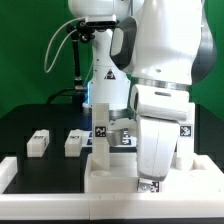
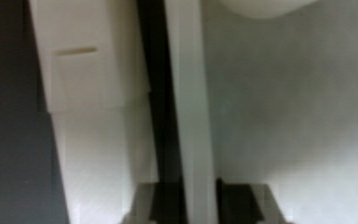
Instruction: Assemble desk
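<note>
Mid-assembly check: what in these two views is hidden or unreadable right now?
1. Gripper: in the exterior view its tips are small and blurred, so whether it grips anything is unclear.
2. Upright leg: in the exterior view its base is white on the white tabletop, too small to judge seating.
3. Wrist view: blurred white surfaces, too close to name the parts.
4. Table behind the arm: blocked in the exterior view.

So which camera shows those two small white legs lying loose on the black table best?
The exterior view: both loose legs lie apart on the black table, each whole, toward the exterior view's left of the arm. The wrist view shows only blurred white surfaces close up; those legs are not in it.
</note>
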`<state>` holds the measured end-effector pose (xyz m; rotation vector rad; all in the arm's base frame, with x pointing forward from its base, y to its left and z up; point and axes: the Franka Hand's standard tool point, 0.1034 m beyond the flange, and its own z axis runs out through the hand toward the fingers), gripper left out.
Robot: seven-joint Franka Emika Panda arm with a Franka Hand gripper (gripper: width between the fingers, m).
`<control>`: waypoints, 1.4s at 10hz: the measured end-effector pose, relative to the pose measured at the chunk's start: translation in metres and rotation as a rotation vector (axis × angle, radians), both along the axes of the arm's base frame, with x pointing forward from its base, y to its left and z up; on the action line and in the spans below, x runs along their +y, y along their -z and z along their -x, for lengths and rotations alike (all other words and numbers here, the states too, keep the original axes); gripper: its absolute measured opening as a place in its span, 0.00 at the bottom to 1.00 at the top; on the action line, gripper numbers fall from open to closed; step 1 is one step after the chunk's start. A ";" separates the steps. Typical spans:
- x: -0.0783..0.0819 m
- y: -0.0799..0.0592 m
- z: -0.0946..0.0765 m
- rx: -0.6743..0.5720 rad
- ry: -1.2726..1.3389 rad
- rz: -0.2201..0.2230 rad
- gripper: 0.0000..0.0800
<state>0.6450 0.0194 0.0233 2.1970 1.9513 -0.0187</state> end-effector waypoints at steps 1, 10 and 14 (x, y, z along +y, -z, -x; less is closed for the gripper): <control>0.000 0.000 0.000 0.010 0.002 0.003 0.09; -0.006 -0.007 -0.005 0.019 0.069 0.011 0.09; -0.007 -0.006 -0.007 0.018 0.052 0.023 0.09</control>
